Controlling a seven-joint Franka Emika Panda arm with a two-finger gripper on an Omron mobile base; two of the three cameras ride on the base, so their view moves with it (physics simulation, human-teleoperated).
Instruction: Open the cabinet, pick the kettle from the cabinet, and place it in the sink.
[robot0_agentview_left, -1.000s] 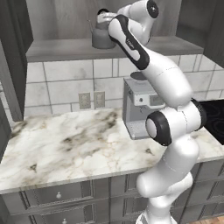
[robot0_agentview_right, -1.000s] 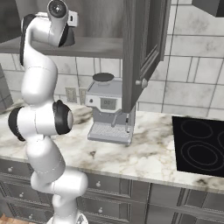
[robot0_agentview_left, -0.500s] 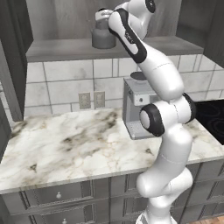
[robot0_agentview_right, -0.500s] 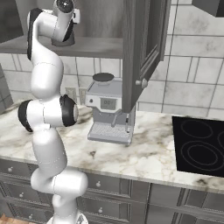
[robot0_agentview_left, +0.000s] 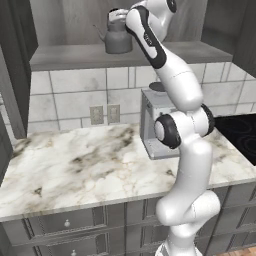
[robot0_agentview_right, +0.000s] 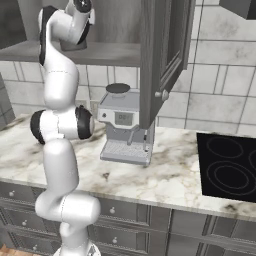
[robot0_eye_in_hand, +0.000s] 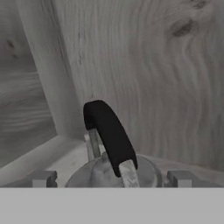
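The kettle stands on the shelf inside the open cabinet. The pincer hangs just above it, wide open and holding nothing. The kettle's black handle arches up between the two fingertips.

A marble-patterned countertop veined in grey and brown runs beneath a backsplash of pale square tiles, where two wall outlets sit side by side. A boxy silver coffee machine stands on the counter against the tiles (a black cooktop is set into the surface well to its right). Grey drawer fronts with small round knobs line the base below.
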